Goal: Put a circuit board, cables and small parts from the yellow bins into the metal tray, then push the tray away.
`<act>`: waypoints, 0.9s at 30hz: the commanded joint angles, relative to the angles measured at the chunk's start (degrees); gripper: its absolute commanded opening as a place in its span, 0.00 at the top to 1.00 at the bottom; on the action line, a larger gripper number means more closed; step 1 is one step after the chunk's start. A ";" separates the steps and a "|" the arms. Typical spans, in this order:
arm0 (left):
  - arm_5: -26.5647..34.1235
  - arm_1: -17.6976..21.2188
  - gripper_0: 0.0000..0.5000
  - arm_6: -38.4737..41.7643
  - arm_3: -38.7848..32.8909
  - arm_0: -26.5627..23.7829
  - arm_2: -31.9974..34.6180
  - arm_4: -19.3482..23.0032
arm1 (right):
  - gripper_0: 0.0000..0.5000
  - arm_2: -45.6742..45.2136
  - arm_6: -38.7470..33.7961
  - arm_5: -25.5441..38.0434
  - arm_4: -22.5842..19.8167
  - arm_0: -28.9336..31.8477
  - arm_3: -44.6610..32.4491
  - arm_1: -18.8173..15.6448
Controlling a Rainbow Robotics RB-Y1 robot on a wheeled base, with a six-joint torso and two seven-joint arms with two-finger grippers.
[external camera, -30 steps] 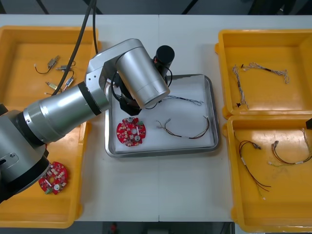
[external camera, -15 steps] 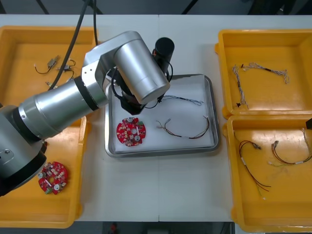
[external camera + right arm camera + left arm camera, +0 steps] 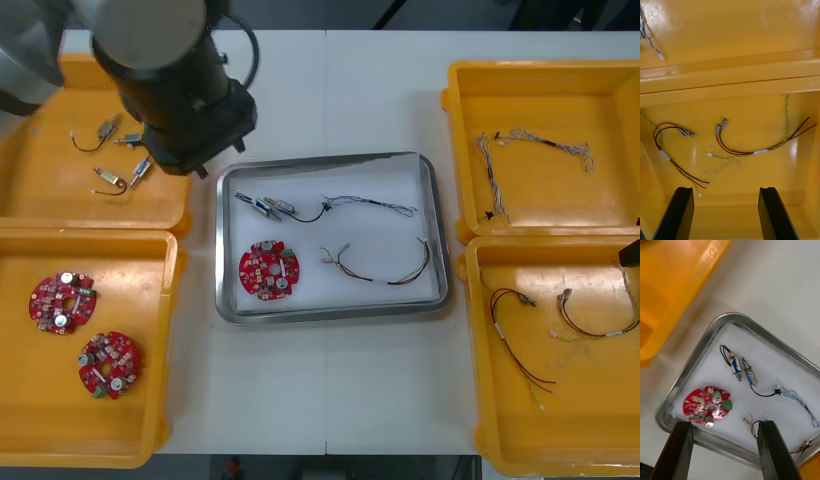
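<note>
Two round red circuit boards lie in the near-left yellow bin. The left gripper hangs near the far-left corner of the metal tray, its fingers spread wide and holding nothing. On the tray's white floor lie a circuit board, small metal parts, a twisted blue and white cable and a red and yellow cable. The right gripper, also spread and empty, hovers over the near-right bin and its cables.

Bright light, perhaps glare on tray
</note>
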 commanded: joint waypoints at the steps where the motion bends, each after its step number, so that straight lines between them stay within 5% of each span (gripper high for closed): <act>1: 0.59 8.66 0.00 -6.76 -2.02 -2.83 3.89 6.86 | 0.00 0.34 -2.76 0.20 0.52 -2.50 -0.57 0.67; 9: 0.06 21.58 0.00 -20.65 -4.04 1.56 8.63 17.75 | 0.00 6.58 -1.26 0.20 -0.27 -6.81 -1.45 0.75; 17: -1.34 28.44 0.00 -33.21 -7.82 13.69 17.77 18.46 | 0.00 10.45 0.23 0.20 -1.24 -9.18 -5.31 4.01; 27: -11.36 35.82 0.00 -46.84 -12.30 32.94 26.56 17.31 | 0.00 23.46 1.55 0.20 -1.24 -15.34 -9.53 6.56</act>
